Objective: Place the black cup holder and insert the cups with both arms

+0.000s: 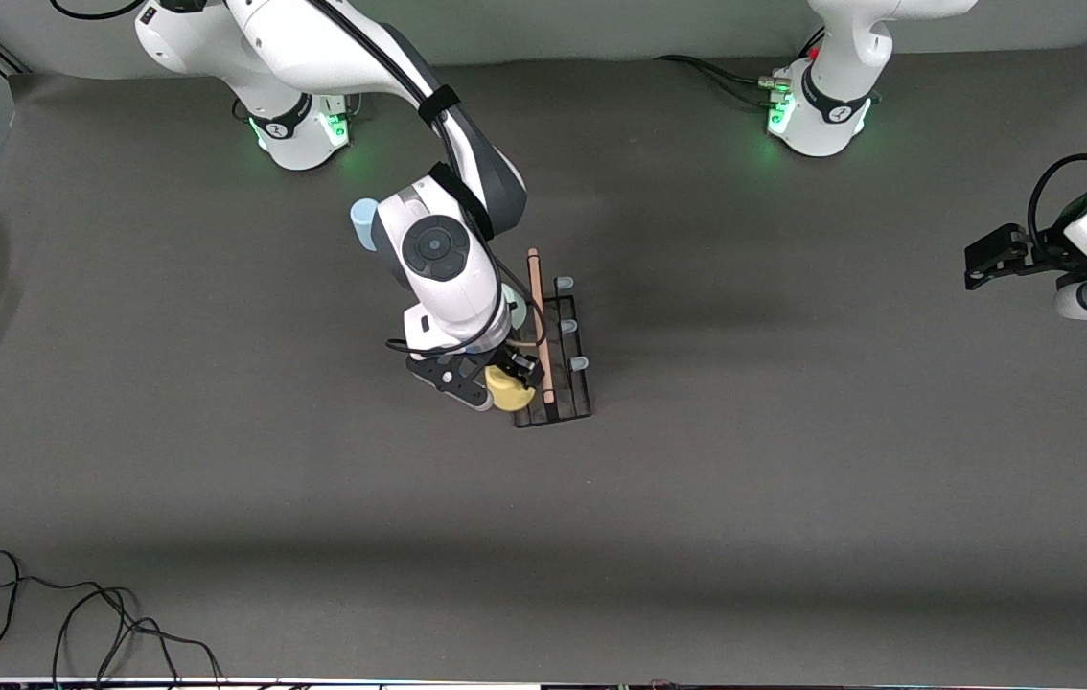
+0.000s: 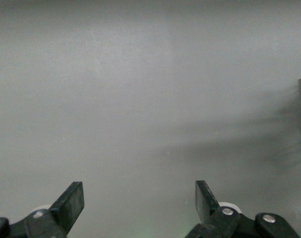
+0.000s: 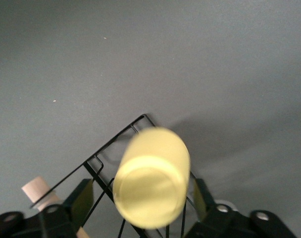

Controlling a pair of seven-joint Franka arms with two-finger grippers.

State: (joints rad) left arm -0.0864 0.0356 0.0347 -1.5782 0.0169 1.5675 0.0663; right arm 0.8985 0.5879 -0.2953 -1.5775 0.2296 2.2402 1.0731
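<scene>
The step in hand looks like the release of the yellow cup (image 3: 151, 184) onto a peg of the black cup holder (image 1: 570, 407). To do it well, the right gripper (image 1: 496, 379) should draw straight up, away from the cup, without nudging it sideways, since the wire rack is light and the cup sits at its corner nearest the front camera.

In the right wrist view the cup lies between the right gripper's fingers (image 3: 79, 201), tilted, with a sliver of gap showing on each side; the jaws seem to stand apart from it rather than squeezing, though the cup is blurred and I cannot be sure it has fully settled on a peg. The holder's wood handle (image 1: 539, 321) runs just beside the gripper.

The right arm reaches out from its base and bends down over the rack, wrist pointing at the table (image 1: 793, 479). A pale blue cup (image 1: 363, 223) peeks out by its forearm.

The left arm waits well apart at its own end of the table, left gripper (image 2: 139, 203) spread wide over bare surface, holding nothing.
</scene>
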